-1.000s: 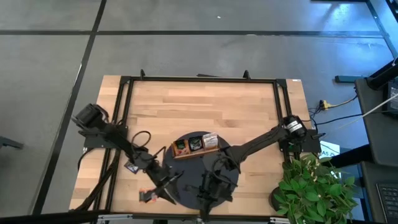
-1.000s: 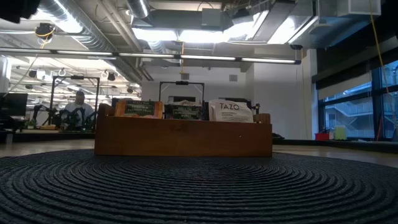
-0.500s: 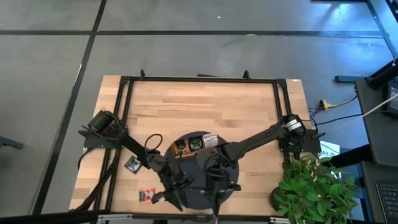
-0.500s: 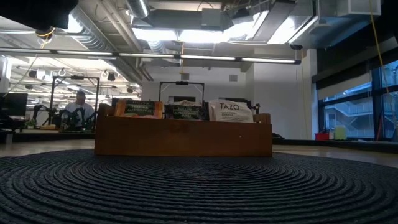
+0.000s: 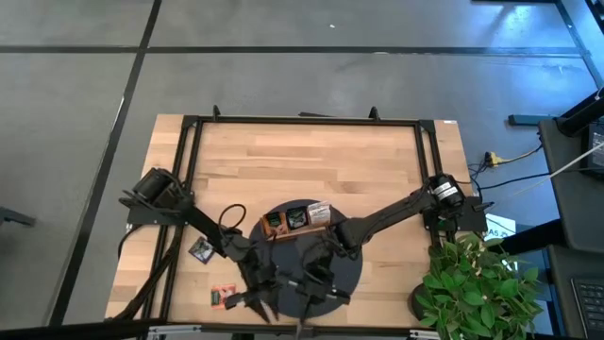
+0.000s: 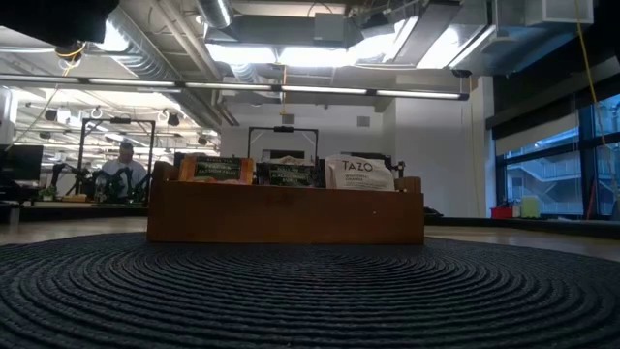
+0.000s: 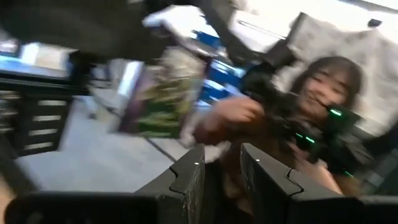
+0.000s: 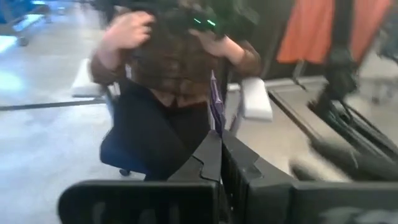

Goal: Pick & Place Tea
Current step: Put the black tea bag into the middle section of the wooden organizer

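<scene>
Wood table [image 5: 311, 161] holds a big round dark mat [image 5: 351, 276] with the tray [image 6: 286, 218] at its back edge. Tea packs stand in all three parts of the tray. The left arm has swung from the red tea pack [image 5: 221, 296] over to the mat. That pack is left behind on the table, and so is a dark tea pack [image 5: 200, 249]. The left gripper [image 7: 221, 165] shows a small gap with no pack seen in it. The right gripper [image 8: 221, 140], over the mat's front, is closed tight. So this try looks missed, I think.
</scene>
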`<action>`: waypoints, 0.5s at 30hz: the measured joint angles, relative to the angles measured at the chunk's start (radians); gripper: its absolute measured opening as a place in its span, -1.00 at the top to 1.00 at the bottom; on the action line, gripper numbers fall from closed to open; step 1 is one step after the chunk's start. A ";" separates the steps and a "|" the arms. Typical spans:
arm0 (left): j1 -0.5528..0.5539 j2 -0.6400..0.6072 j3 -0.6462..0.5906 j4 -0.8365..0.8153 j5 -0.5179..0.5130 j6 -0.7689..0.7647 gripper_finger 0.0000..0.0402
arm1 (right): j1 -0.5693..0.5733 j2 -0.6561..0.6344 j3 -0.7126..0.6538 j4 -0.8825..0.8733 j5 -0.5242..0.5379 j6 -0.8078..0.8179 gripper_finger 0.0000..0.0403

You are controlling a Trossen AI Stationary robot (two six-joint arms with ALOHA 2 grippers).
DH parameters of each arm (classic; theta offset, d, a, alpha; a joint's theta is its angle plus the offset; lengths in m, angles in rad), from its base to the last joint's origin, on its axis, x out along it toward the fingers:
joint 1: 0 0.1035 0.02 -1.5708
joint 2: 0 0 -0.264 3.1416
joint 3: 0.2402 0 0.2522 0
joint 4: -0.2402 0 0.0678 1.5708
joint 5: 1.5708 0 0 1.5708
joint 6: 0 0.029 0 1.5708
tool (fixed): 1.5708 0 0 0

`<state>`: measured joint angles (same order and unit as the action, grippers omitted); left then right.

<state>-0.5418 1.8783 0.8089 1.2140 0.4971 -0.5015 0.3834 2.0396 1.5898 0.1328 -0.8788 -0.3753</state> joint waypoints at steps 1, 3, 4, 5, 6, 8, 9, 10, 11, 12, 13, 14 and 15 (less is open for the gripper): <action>-0.007 -0.004 0.000 0.000 0.030 0.014 0.51 | 0.002 0.000 0.000 -0.005 0.019 0.025 0.97; -0.029 -0.026 0.000 -0.028 0.059 0.051 0.52 | 0.003 0.000 0.000 -0.026 0.054 0.069 0.97; -0.042 -0.043 0.000 -0.054 0.056 0.079 0.53 | 0.003 0.000 0.000 -0.044 0.073 0.087 0.97; -0.054 -0.063 0.000 -0.102 0.044 0.116 0.54 | 0.004 0.000 0.000 -0.060 0.095 0.103 0.97; -0.067 -0.086 0.000 -0.164 0.013 0.160 0.56 | 0.007 0.000 0.000 -0.069 0.112 0.114 0.97; -0.100 -0.144 0.000 -0.346 -0.125 0.261 0.61 | 0.014 -0.006 0.000 -0.089 0.158 0.133 0.97; -0.119 -0.174 0.000 -0.445 -0.236 0.317 0.63 | 0.016 -0.008 0.000 -0.087 0.190 0.136 0.97; -0.141 -0.203 0.000 -0.530 -0.366 0.367 0.66 | 0.022 -0.017 0.000 -0.095 0.241 0.136 0.97; -0.165 -0.227 0.000 -0.602 -0.494 0.401 0.68 | 0.027 -0.027 0.000 -0.109 0.299 0.136 0.97; -0.185 -0.243 0.000 -0.649 -0.612 0.416 0.70 | 0.031 -0.038 0.000 -0.114 0.369 0.136 0.97; -0.203 -0.257 0.000 -0.684 -0.704 0.419 0.71 | 0.038 -0.055 0.000 -0.131 0.452 0.137 0.97; -0.224 -0.269 0.000 -0.714 -0.783 0.416 0.72 | 0.046 -0.071 0.000 -0.162 0.523 0.143 0.97; -0.240 -0.278 0.000 -0.732 -0.829 0.410 0.73 | 0.053 -0.085 0.000 -0.175 0.587 0.161 0.97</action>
<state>-0.7816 1.6004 0.8089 0.4819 -0.3319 -0.0914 0.4364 1.9543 1.5901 -0.0425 -0.2913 -0.2140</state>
